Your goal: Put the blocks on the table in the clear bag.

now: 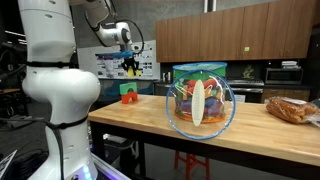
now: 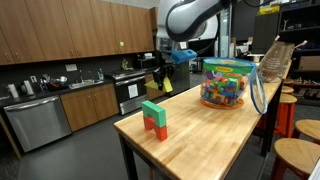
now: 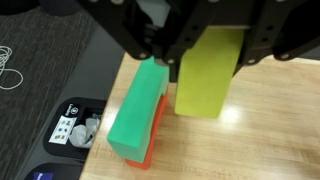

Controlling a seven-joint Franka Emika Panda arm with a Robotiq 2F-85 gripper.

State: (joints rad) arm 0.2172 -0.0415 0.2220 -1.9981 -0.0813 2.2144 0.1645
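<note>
Tool (image 3: 203,42) pinching a small chunky yellow block (image 3: 207,85) above the long light wooden bench (image 2: 205,145).
The green block (image 2: 151,109) sits on the red-orange block (image 2: 159,129) near the bench end. The large clear plastic bag (image 2: 226,84) with a teal top stands well apart.

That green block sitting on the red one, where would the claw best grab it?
Probably across its two long flat sides, coming straight down from above. The green block lies flat on the red-orange block, so its top is free and its sides stand clear above the table. The gripper is shut on the yellow block, so that would have to go first.
</note>
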